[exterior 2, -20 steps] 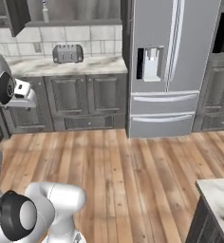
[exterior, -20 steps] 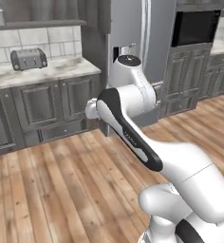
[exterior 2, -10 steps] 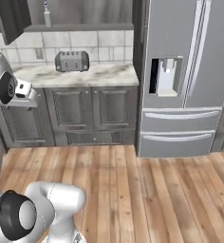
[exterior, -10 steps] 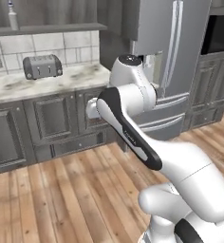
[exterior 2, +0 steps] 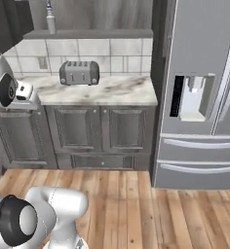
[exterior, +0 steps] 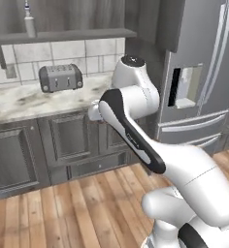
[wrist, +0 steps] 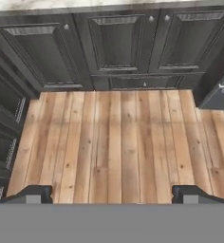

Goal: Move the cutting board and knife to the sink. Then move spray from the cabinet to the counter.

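Steel fridge (exterior 2: 200,92) at right end of tabletop (exterior 2: 112,92). Marble-look tabletop runs over dark panelled lower cabinets (wrist: 118,47). Toaster (exterior 2: 79,72) near tabletop back edge, by tiled wall. Spray (exterior 2: 50,20) upright on cabinet (exterior 2: 95,33) shelf, toward left end. End effector (wrist: 113,194) wide, empty, over plank floor (wrist: 118,142).

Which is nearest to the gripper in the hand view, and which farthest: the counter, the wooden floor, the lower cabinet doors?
1. wooden floor, just ahead of the open gripper.
2. lower cabinet doors, beyond the floor.
3. counter, its edge at the top, above the doors.
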Robot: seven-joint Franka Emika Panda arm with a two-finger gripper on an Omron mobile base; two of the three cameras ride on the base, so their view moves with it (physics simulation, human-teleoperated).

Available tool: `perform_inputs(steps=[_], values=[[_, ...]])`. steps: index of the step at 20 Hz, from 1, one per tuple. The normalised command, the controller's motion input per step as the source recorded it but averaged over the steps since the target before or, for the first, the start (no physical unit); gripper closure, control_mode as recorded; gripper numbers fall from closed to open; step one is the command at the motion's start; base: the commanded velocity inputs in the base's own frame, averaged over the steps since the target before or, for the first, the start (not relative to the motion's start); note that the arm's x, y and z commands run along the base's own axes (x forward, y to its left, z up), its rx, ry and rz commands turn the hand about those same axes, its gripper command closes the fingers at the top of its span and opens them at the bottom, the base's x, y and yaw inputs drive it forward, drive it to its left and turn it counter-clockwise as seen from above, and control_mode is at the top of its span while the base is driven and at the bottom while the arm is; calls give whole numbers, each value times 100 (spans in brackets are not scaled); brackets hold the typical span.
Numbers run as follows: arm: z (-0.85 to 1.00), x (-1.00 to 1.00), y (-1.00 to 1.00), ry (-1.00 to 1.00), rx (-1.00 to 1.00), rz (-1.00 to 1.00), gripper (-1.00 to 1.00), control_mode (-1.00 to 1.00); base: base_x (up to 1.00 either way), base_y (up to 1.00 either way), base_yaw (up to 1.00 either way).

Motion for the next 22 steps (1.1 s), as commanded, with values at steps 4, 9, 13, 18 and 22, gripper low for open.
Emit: perform_inputs(steps=[4,9,13,18,22], values=[[0,0,0,0,0,0,-100,100,100,0,14],[0,0,0,0,0,0,-100,100,100,-3,10],[0,0,0,0,0,0,-100,100,100,0,8],[0,0,0,0,0,0,-100,100,100,0,8],[0,0,0,0,0,0,-100,100,100,0,10]])
